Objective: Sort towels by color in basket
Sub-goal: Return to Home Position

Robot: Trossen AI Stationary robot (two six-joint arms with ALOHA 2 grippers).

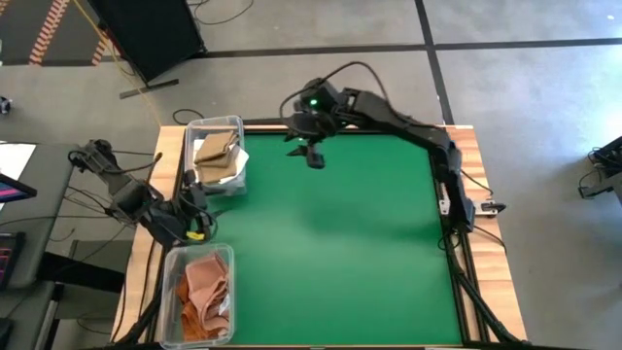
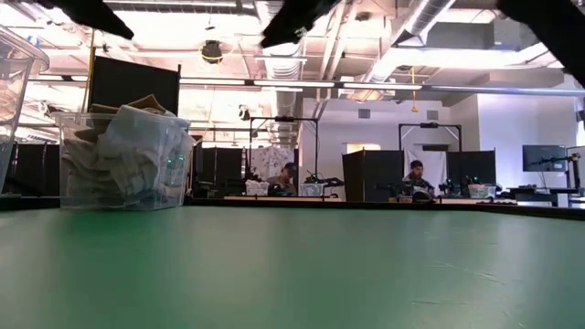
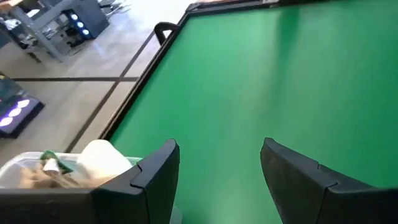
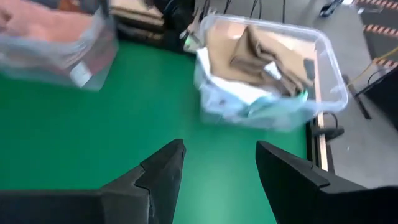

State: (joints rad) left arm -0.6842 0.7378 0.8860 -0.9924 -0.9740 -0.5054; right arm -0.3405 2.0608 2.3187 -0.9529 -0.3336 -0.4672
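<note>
Tan and white towels [image 1: 218,154] lie piled in a clear bin at the table's far left, also seen in the right wrist view as the tan and white towels [image 4: 261,53] and in the low view as the bin [image 2: 123,160]. Salmon and rust towels [image 1: 204,292] fill a second clear bin at the near left; the right wrist view shows them blurred [image 4: 53,34]. My left gripper [image 3: 217,168] is open, hovering between the two bins at the left edge [image 1: 194,209]. My right gripper [image 4: 217,165] is open above the mat near the far edge [image 1: 313,156], right of the tan bin.
The green mat [image 1: 340,233] spreads bare across the middle and right of the table. A wooden table rim [image 1: 476,165] frames it. People sit at desks in the room beyond [image 2: 416,174].
</note>
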